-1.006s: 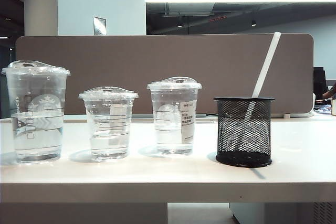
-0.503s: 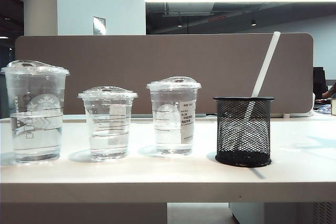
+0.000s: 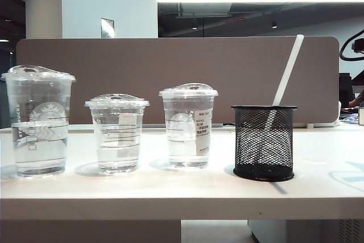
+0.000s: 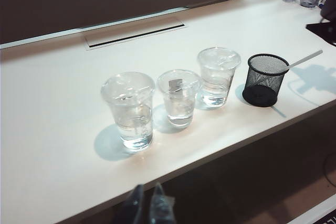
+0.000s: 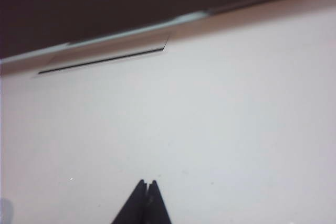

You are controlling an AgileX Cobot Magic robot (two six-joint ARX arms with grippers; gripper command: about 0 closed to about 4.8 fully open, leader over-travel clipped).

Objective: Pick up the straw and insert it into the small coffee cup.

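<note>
Noting straw [image 3: 286, 71] leaning in mesh holder [image 3: 264, 143], untouched. Right gripper [image 5: 146, 186] hovering over bare table, fingers pinched together — needing opening first. Left gripper [image 4: 148, 196] parked off the table edge, near-closed, empty. Small coffee cup [image 3: 118, 135] waiting between taller cups — advising gripping high.

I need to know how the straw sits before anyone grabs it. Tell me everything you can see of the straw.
The straw is long, straight, thick, whitish plastic. It stands tilted in the black mesh holder, its lower end inside the mesh, its shaft leaning on the rim, and its top well above the holder. The holder stands at the right end of the row, beside the three lidded cups. Nothing else touches the straw; neither gripper is near it.
</note>
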